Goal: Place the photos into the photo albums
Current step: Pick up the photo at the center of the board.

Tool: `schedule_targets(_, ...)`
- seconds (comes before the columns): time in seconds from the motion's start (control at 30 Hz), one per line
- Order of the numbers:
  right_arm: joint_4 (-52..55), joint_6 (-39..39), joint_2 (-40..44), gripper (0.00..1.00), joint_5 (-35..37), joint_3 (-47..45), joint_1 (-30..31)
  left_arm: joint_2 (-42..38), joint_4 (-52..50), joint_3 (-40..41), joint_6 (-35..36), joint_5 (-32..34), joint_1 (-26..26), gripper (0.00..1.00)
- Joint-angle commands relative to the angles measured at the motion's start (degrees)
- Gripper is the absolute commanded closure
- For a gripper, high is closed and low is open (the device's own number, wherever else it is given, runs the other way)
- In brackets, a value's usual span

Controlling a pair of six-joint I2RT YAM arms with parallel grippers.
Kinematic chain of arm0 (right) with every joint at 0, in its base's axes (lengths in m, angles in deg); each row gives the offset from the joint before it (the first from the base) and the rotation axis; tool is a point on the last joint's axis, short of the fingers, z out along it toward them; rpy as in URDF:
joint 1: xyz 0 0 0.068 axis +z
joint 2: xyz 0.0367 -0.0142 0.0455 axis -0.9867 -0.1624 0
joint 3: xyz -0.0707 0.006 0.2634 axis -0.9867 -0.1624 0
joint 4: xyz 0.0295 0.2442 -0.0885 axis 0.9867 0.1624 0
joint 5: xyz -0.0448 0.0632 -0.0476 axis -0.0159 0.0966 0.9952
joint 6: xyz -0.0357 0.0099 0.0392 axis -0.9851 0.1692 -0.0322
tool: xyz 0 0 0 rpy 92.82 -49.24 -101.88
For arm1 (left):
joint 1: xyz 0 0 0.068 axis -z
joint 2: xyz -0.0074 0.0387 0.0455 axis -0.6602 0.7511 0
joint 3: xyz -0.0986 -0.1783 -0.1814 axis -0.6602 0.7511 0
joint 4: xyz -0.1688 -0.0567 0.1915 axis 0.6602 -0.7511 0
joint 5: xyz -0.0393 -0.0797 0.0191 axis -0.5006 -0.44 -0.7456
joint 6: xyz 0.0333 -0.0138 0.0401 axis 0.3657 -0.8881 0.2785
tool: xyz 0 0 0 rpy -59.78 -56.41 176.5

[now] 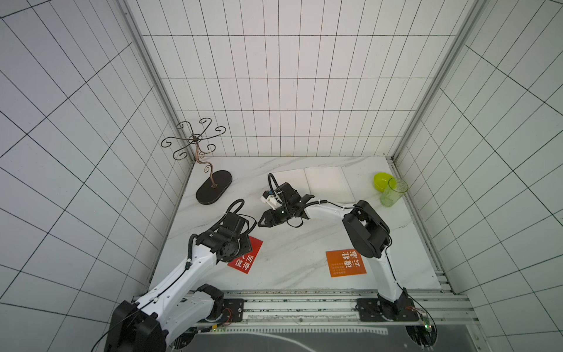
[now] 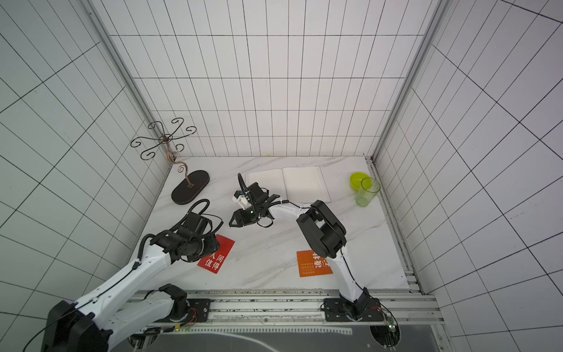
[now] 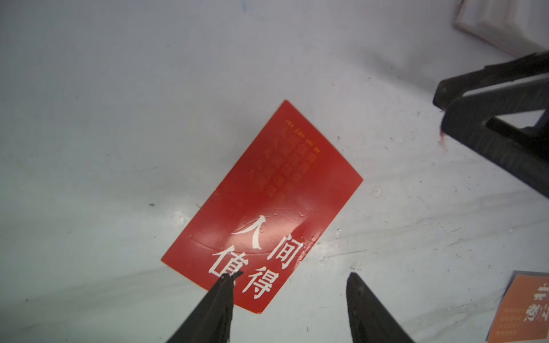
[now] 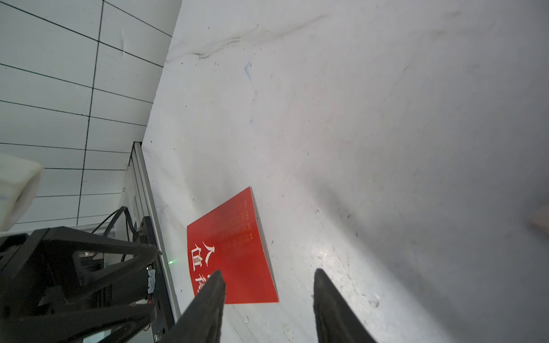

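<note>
The photo album (image 1: 327,183) is laid open at the far side of the table (image 1: 289,240), plain white pages upward. A red card (image 1: 248,262) with white Chinese characters is laid flat near left. An orange card (image 1: 342,265) is laid flat near right, well apart.

Scrolled wire stand (image 1: 213,189) on the marble surface's (image 1: 289,240) left; clear green cup (image 1: 392,193) just beside a lime bowl (image 1: 381,180).
</note>
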Motion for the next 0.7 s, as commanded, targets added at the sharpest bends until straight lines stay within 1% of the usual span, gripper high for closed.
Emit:
schedule_targets(0.0,1.8,1.18,-2.47,0.51,-0.86,7.61,1.43,-0.57,-3.29,1.87,-4.91,1.25,0.12,0.39)
schedule_targets(0.23,2.88,2.52,-6.49,0.51,-2.43,11.03,3.37,-1.99,-0.68,7.1,-5.39,-1.06,0.05,0.39)
schedule_targets(0.5,4.08,3.22,-9.07,0.51,-4.69,12.55,4.08,2.35,4.69,9.32,-4.09,-4.4,-0.04,0.39)
schedule_targets(0.67,6.0,2.51,-10.23,0.51,-5.05,13.83,4.26,3.38,6.58,10.55,-3.75,-5.92,-0.13,0.39)
